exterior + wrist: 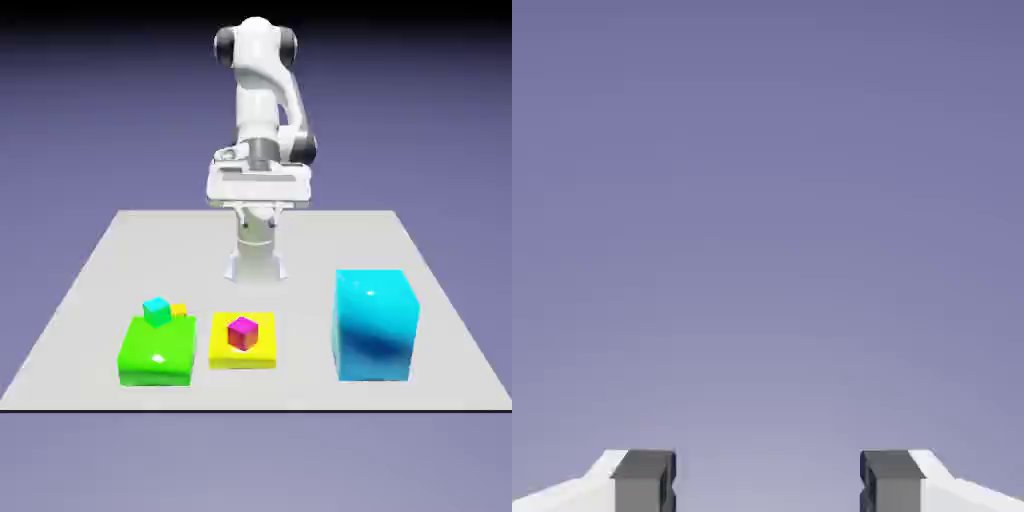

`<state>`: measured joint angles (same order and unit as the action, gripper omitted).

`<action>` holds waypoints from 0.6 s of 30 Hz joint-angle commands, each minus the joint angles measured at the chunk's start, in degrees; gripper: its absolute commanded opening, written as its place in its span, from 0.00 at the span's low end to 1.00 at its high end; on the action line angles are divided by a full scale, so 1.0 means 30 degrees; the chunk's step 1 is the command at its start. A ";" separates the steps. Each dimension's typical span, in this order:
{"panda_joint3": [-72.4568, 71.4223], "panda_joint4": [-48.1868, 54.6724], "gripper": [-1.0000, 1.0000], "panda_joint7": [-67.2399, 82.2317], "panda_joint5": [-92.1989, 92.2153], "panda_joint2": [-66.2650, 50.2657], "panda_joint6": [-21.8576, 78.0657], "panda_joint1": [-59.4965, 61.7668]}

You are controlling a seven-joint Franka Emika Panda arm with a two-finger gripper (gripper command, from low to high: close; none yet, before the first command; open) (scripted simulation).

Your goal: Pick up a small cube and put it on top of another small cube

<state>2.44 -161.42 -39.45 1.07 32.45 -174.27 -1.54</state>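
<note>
Pale grey table (420,250) under even light; plain blue-violet backdrop (100,100), darker toward the top.

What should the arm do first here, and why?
Probably swing the gripper down toward the small yellow cube behind the green block. The hand view shows only backdrop between wide-apart fingertips, so the gripper is empty and aimed away from the table. The yellow cube sits close beside the teal cube, so the approach needs care.
</note>
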 commanded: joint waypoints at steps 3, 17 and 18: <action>0.2022 -0.0351 0.50 0.2493 0.0889 -0.0174 -0.0217 -0.0708; 1.1455 -0.1986 0.50 1.4121 0.5035 -0.0983 -0.1227 -0.4011; 1.2128 -0.2103 0.50 1.4952 0.5331 -0.1041 -0.1300 -0.4247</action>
<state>38.82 -167.73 5.40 17.06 29.33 -178.17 -14.28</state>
